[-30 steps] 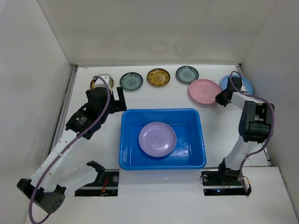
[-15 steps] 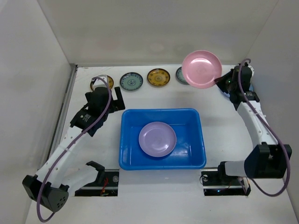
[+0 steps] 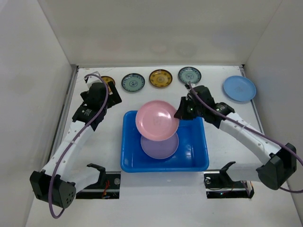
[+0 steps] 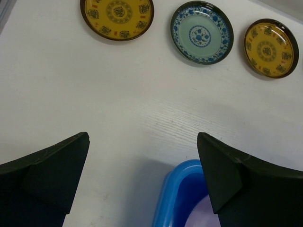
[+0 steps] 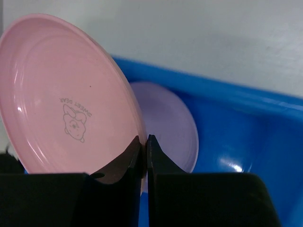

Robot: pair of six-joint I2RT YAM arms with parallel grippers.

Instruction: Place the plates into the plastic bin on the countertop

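My right gripper point(image 3: 181, 113) is shut on the rim of the pink plate point(image 3: 156, 120), holding it above the blue plastic bin point(image 3: 128, 156); the right wrist view shows the plate point(image 5: 66, 90) pinched at my gripper point(image 5: 144, 142). The lavender plate point(image 3: 161, 146) lies inside the bin, partly under the pink one. My left gripper point(image 3: 110, 92) is open and empty by the bin's far left corner point(image 4: 182, 194). Along the back lie an amber plate point(image 3: 108, 80), a teal-and-white plate point(image 3: 133, 82), an amber plate point(image 3: 160, 78) and a teal-and-white plate point(image 3: 189, 74). The light-blue plate point(image 3: 239, 88) lies far right.
White walls bound the countertop point(image 3: 222, 142) on the left, back and right. The arm bases and mounts point(image 3: 227, 182) stand at the near edge.
My right gripper has carried the pink plate from high at the back right down and left to over the bin. My left gripper has moved a little back toward the amber plate.
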